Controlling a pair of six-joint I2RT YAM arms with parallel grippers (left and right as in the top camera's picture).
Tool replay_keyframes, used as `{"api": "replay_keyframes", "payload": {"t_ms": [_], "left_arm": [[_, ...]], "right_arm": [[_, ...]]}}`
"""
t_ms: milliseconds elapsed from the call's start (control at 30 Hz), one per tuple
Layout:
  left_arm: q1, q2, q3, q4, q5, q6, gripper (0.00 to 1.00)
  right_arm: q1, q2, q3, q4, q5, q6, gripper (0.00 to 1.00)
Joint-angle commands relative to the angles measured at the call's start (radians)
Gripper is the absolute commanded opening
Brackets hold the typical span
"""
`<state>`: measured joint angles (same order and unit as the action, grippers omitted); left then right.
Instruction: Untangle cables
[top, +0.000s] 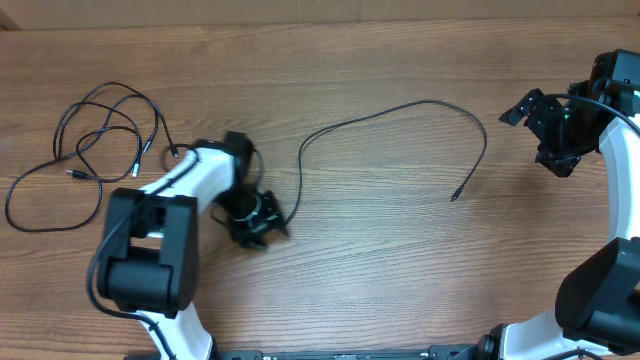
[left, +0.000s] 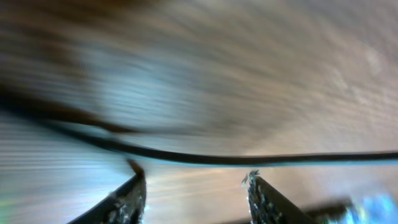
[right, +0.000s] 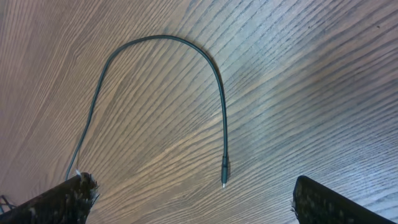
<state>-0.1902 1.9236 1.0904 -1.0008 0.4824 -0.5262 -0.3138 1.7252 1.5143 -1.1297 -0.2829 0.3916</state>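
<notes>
**A:** Overhead, entry one: left claw (top: 264, 226), low over the wooden table (top: 380, 280). Its jaw state was not readable from above. Did its own camera settle that?

**B:** Left wrist, heavily blurred: two fingers (left: 127, 202) stood apart with nothing clamped between them. One loose cable (left: 217, 160) ran crosswise just ahead of the tips. Whether it touched them, I could not tell.

**A:** Entry two, the same loose cable from overhead: one end lay right beside the left claw. The cord rose away from it, arced across toward the right claw (top: 548, 130), and ended in a plug (top: 454, 197) short of that claw and apart from it.

**B:** Right wrist agreed: jaws were spread wide and held nothing. The cable's arc lay ahead of the fingers, with the silver-tipped plug forward of the gap between them, flat on the wood. That detail was too small to read from above.

**A:** Entry three, overhead only: cable tangle (top: 95, 140), several thin black loops with small plug ends. It lay on the far side of the left arm from its claw, apart from the loose cable.

**B:** Neither wrist camera caught the tangle.
</notes>
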Motion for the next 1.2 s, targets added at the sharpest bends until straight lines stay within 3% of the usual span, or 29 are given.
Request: {"api": "replay_keyframes", "payload": {"t_ms": [0, 100, 200, 467, 667, 767, 833, 933, 1167], "left_arm": [[-0.111, 0.051, -0.031, 0.099, 0.283, 0.005, 0.62], [-0.214, 0.051, -0.025, 0.251, 0.466, -0.04, 0.64], [-0.273, 0.049, 0.047, 0.256, 0.465, -0.026, 0.61], [-0.294, -0.016, 0.389, -0.042, 0.153, 0.16, 0.57], [-0.294, -0.016, 0.489, -0.146, -0.241, 0.251, 0.54], [-0.294, -0.014, 0.482, -0.167, -0.529, 0.257, 0.45], [-0.294, -0.014, 0.477, -0.17, -0.616, 0.257, 0.34], [-0.288, -0.014, 0.446, -0.152, -0.707, 0.257, 0.06], [-0.273, -0.014, 0.266, 0.066, -0.711, 0.26, 0.04]], "right_arm": [[-0.003, -0.012, -0.005, 0.002, 0.005, -0.007, 1.0], [-0.003, -0.012, -0.005, 0.002, 0.005, -0.007, 1.0], [-0.003, -0.012, -0.005, 0.002, 0.005, -0.007, 1.0], [-0.003, -0.012, -0.005, 0.002, 0.005, -0.007, 1.0], [-0.003, -0.012, -0.005, 0.002, 0.005, -0.007, 1.0], [-0.003, -0.012, -0.005, 0.002, 0.006, -0.007, 1.0], [-0.003, -0.012, -0.005, 0.002, 0.006, -0.007, 1.0], [-0.003, -0.012, -0.005, 0.002, 0.005, -0.007, 1.0], [-0.003, -0.012, -0.005, 0.002, 0.005, -0.007, 1.0]]}}
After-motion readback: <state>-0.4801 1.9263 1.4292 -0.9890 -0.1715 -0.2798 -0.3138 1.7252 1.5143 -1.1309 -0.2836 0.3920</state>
